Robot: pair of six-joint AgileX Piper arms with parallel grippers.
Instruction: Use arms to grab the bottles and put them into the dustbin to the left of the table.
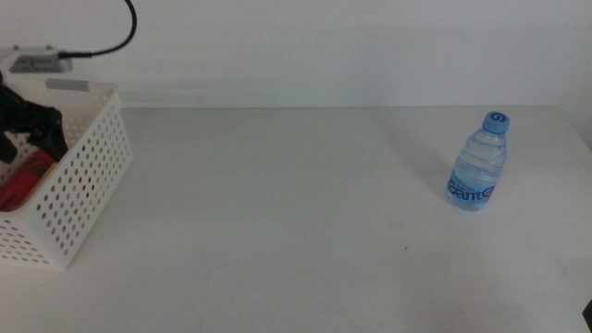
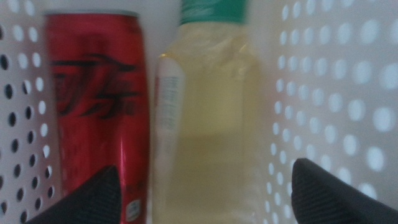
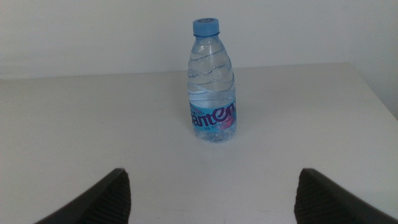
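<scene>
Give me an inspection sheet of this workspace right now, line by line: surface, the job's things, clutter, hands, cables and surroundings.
Surface: off-white table, plain and dry.
Job's things: water bottle upright on the table's right side; red can and yellow juice bottle lie side by side inside the white dustbin at the table's left edge.
Clutter: nothing seen.
Hands: left hand open inside the dustbin, over the can and juice bottle, holding nothing; right hand open and low, facing the water bottle from a distance, not touching it.
Cables: one black cable arcs above the dustbin.
Surroundings: plain white wall behind the table.
</scene>
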